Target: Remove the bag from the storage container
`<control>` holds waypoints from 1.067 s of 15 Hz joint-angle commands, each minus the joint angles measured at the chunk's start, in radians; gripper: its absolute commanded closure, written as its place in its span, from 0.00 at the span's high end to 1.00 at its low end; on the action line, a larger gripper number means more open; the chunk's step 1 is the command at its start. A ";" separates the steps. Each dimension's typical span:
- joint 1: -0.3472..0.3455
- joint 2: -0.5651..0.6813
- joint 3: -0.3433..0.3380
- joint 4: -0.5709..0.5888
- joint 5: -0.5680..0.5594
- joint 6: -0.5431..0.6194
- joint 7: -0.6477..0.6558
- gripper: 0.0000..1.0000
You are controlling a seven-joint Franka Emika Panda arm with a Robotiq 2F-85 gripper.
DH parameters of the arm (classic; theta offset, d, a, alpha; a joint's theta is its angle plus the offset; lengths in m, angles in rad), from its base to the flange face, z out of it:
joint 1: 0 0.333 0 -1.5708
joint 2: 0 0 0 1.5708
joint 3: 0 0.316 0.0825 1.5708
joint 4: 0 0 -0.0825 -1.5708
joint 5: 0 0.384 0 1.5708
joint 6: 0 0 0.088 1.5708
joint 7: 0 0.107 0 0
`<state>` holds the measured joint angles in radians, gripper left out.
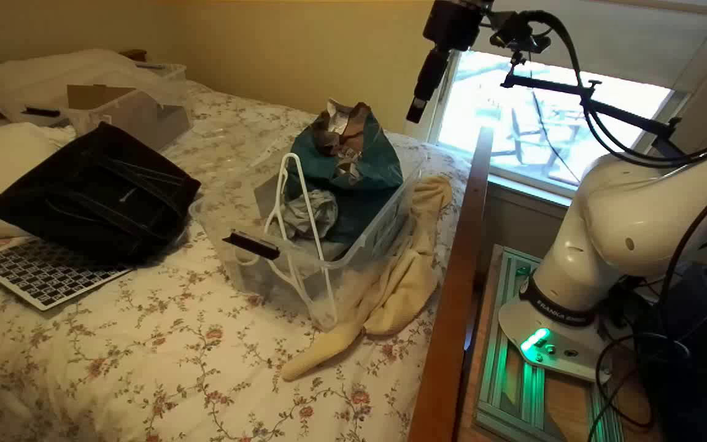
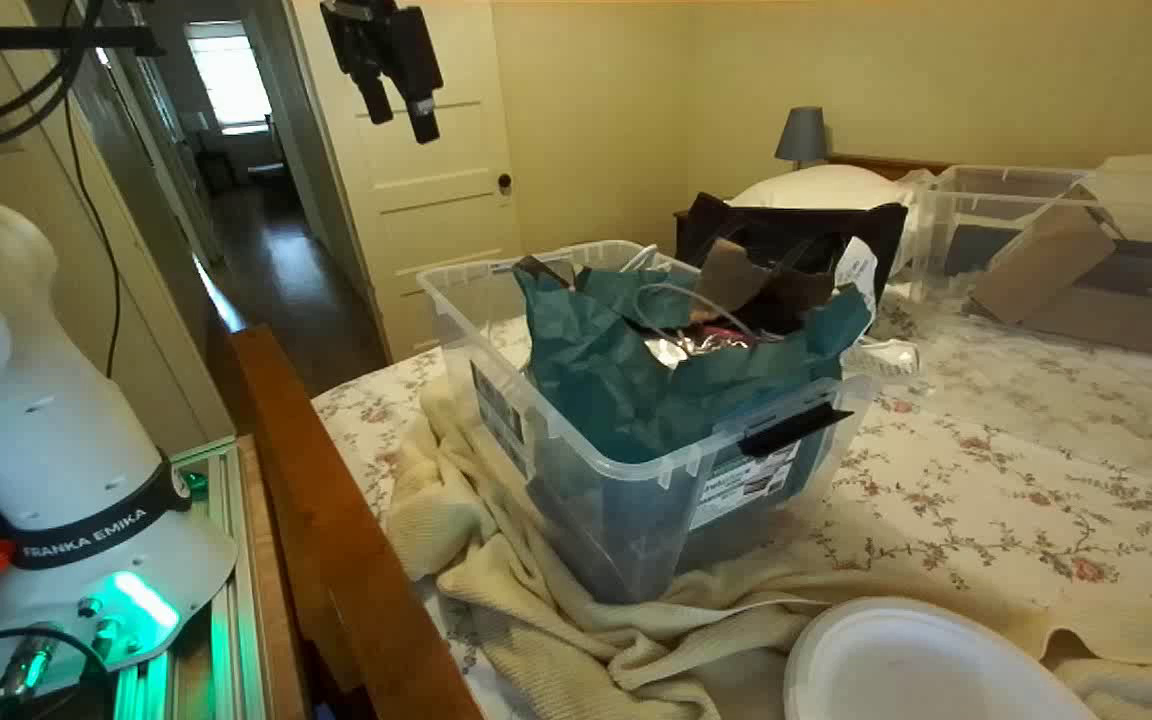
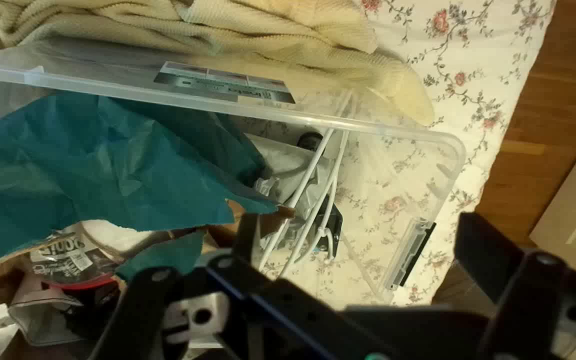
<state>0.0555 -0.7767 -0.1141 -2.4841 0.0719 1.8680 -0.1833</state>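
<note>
The bag is a crumpled teal paper bag with a torn brown-lined opening. It stands inside the clear plastic storage container in both exterior views: bag (image 1: 383, 161), container (image 1: 250, 244), bag (image 2: 596, 375), container (image 2: 616, 540). The wrist view also shows the bag (image 3: 118, 165) and the container's rim (image 3: 393, 131). Packets and other items show in the bag's mouth. White hangers (image 3: 313, 202) stand in the container beside the bag. My gripper (image 1: 416, 115) is open and empty, high above and apart from the container. Its two spread fingers also show in an exterior view (image 2: 402, 125) and the wrist view (image 3: 360, 232).
A black bag (image 1: 96, 196) lies on the bed by a checkered board (image 1: 46, 276). A second clear bin (image 2: 1066, 245) stands farther back. A cream blanket (image 2: 496, 540) bunches along the container. A white oval item (image 2: 916, 660) lies in front. A wooden rail (image 1: 458, 294) edges the bed.
</note>
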 commanded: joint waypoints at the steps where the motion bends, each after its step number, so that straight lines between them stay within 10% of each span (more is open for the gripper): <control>1: -0.011 0.002 0.008 0.002 0.007 -0.002 -0.006 1.00; 6: -0.011 0.002 0.008 0.002 0.007 -0.002 -0.006 1.00; 16: -0.179 0.229 0.091 0.074 -0.004 0.270 0.477 1.00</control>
<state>-0.0676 -0.6258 -0.0706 -2.4481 0.0721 2.0744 0.1713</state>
